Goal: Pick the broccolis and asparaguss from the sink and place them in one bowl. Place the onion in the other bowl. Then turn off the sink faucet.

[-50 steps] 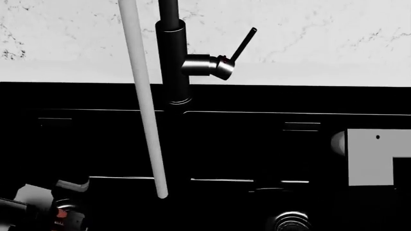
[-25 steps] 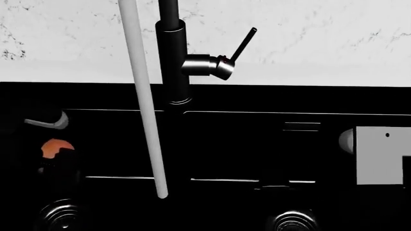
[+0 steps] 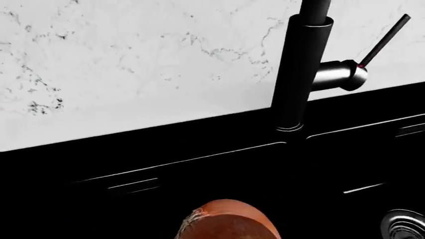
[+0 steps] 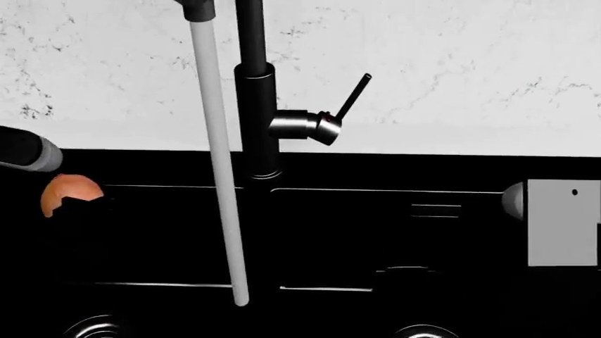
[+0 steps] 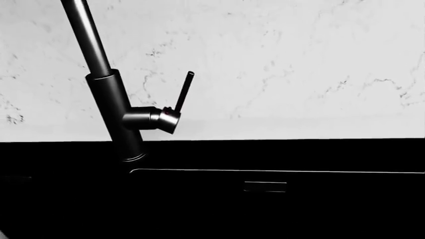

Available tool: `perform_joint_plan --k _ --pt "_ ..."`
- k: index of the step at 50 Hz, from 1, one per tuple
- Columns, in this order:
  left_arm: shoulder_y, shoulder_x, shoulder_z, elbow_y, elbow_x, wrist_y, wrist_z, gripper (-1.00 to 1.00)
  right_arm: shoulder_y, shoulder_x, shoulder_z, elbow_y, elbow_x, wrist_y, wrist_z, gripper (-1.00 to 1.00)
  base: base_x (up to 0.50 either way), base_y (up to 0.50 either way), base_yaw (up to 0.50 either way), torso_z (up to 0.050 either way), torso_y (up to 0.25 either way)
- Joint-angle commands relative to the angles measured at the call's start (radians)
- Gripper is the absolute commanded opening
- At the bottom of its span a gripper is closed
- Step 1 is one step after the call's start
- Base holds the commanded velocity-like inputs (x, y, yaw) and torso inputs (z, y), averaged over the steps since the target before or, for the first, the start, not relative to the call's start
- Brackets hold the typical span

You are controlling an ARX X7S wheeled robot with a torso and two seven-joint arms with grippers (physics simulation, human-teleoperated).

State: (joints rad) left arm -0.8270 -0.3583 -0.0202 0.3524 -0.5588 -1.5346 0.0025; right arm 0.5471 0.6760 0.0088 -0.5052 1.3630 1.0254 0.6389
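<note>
Your onion (image 4: 67, 194) rose since earlier, left hand state untellable; left wrist shows its skin (image 3: 229, 221), right wrist only the sink faucet (image 5: 119, 119).

White grey-veined marble backsplash (image 4: 469, 70) rises behind black counter.

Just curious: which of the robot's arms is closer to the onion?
Left. Its arm is right beside the onion at the sink's left end; the right arm is far across.

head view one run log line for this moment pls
left gripper: holding round orange onion over black sink | black faucet: water running | right gripper: unclear
</note>
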Motion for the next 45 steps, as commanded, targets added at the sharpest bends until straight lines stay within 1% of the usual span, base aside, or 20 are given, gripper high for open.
perform_joint_plan --k 1,3,4,5,6,8,9,12,14,24,36,45 --pt "0.004 0.002 -0.064 0.049 -0.073 -0.02 -0.056 -1.0 0.009 -0.001 -0.008 -0.016 -0.017 -0.012 -0.008 1.0 0.0 0.0 0.0 0.0 0.133" --pt "0.009 -0.027 -0.024 0.085 -0.058 0.037 -0.057 -1.0 0.012 0.0 -0.006 -0.036 -0.039 -0.025 -0.014 1.0 0.0 0.0 0.0 0.0 0.094" --pt "-0.006 -0.003 -0.062 0.092 -0.067 0.013 -0.072 -1.0 0.008 -0.004 -0.003 -0.036 -0.045 -0.034 -0.017 1.0 0.0 0.0 0.0 0.0 0.057" --pt "-0.01 0.004 -0.066 0.099 -0.071 0.007 -0.079 -1.0 0.008 -0.004 -0.006 -0.038 -0.051 -0.037 -0.022 1.0 0.0 0.0 0.0 0.0 0.0" --pt "0.008 -0.014 -0.04 0.131 -0.059 0.055 -0.077 -1.0 0.01 -0.002 -0.012 -0.043 -0.058 -0.034 -0.018 1.0 0.0 0.0 0.0 0.0 0.0" --pt "0.01 0.009 -0.073 0.174 -0.079 0.039 -0.086 -1.0 0.006 -0.002 -0.006 -0.059 -0.06 -0.04 -0.01 1.0 0.0 0.0 0.0 0.0 0.0" --pt "0.018 -0.018 -0.034 0.204 -0.072 0.065 -0.08 -1.0 0.003 0.0 -0.004 -0.065 -0.057 -0.039 -0.009 1.0 0.0 0.0 0.0 0.0 0.0" --pt "-0.005 0.001 -0.058 0.241 -0.095 0.015 -0.102 -1.0 -0.014 0.014 0.009 -0.078 -0.045 -0.037 0.002 1.0 0.0 0.0 0.0 0.0 0.0" --pt "-0.011 -0.003 -0.071 0.248 -0.104 0.002 -0.104 -1.0 -0.023 0.018 0.006 -0.079 -0.04 -0.031 0.008 1.0 -0.13 0.0 0.0 0.0 0.0" --pt "0.003 -0.011 -0.103 0.259 -0.177 -0.026 -0.145 -1.0 -0.036 0.026 0.021 -0.093 0.001 -0.024 0.045 1.0 -0.35 0.0 0.0 0.0 0.0" --pt "0.008 -0.036 -0.124 0.241 -0.279 -0.02 -0.213 -1.0 -0.056 0.017 0.016 -0.092 -0.022 -0.044 0.029 1.0 -0.45 0.0 0.0 0.0 0.0" --pt "0.013 -0.042 -0.129 0.238 -0.329 -0.016 -0.251 -1.0 -0.07 0.022 0.028 -0.112 -0.011 -0.051 0.041 1.0 -0.5 -0.2 0.0 0.0 0.0"
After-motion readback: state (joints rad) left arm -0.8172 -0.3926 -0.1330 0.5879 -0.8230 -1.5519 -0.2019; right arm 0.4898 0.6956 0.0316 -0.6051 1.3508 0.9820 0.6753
